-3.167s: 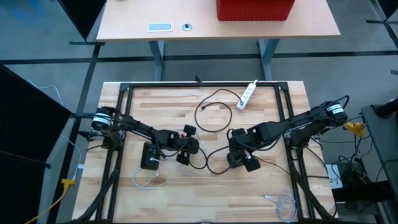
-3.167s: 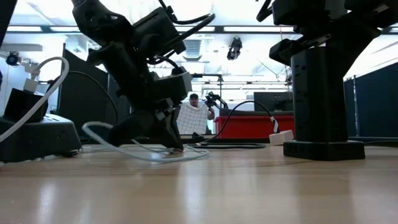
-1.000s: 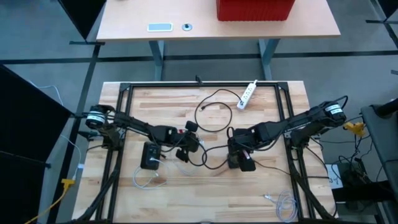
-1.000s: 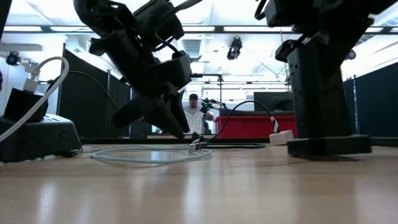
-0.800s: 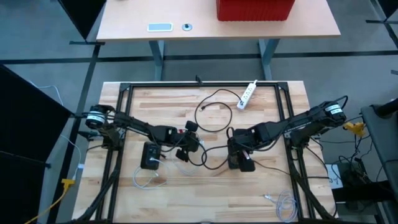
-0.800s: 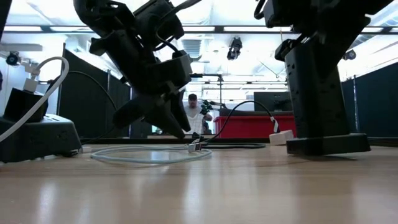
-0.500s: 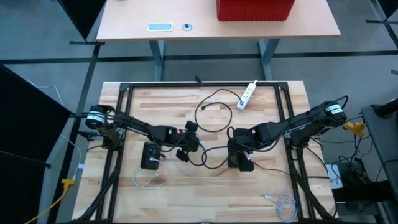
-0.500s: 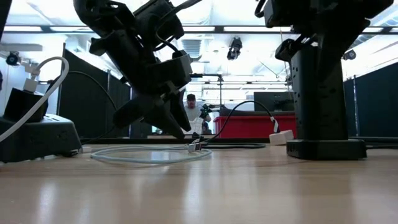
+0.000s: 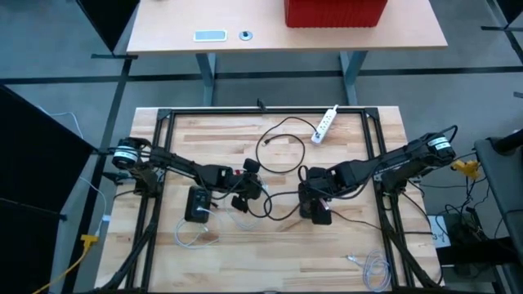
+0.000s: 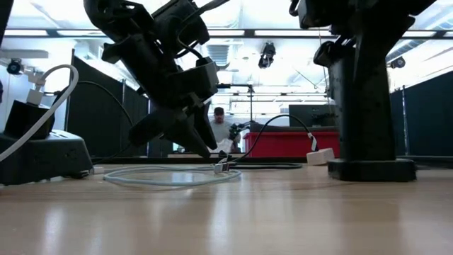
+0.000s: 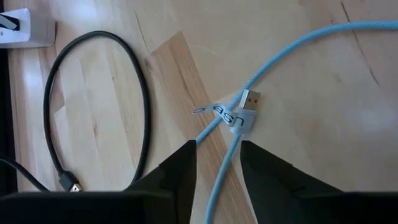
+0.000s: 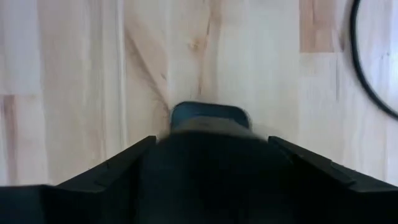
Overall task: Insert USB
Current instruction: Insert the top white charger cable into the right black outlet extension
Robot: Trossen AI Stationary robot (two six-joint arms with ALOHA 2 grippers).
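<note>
Left gripper hangs open-jawed over the USB plug lying on the surface. Right gripper jaws clamp a dark block.

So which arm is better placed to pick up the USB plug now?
The left. Its gripper is open, with the light blue cable's USB plug lying just ahead between the jaws. The right gripper already holds a black block.
</note>
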